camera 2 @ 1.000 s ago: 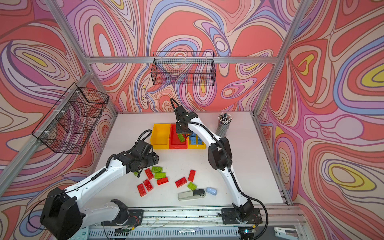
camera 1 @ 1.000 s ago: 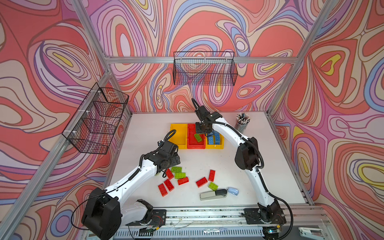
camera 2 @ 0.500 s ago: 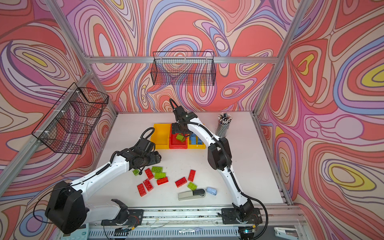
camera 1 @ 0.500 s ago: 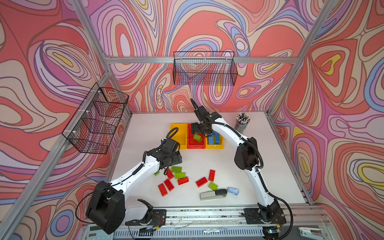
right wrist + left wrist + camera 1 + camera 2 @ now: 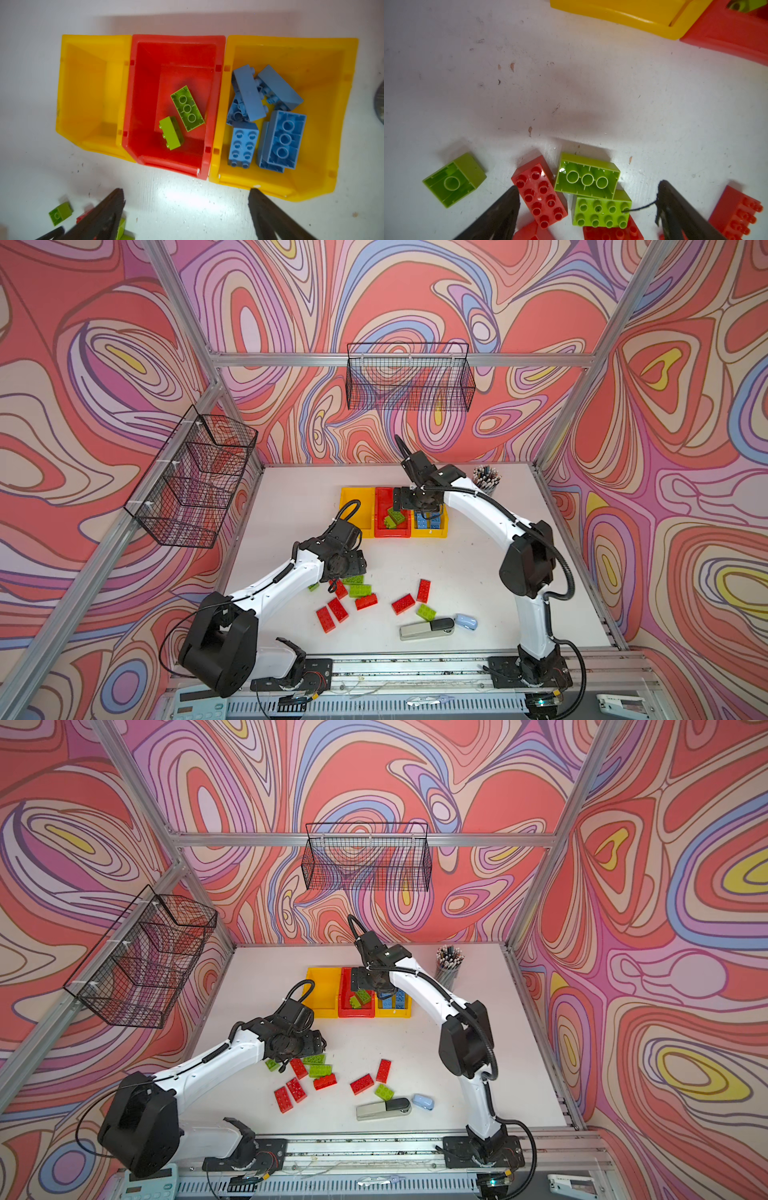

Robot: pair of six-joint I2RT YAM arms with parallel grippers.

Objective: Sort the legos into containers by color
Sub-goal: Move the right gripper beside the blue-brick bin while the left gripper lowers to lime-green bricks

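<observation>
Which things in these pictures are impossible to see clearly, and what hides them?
- Left wrist view: red bricks cut off by the lower edge.
- Right wrist view: a loose red brick, blurred, half behind a finger.
- Both top views: the right arm covers part of the blue bricks.
- Both top views: pencil cup contents too small.

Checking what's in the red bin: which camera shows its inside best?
The right wrist view: it looks straight into the red bin, showing two green bricks. In both top views the right arm partly covers it; the left wrist view catches only a corner.
</observation>
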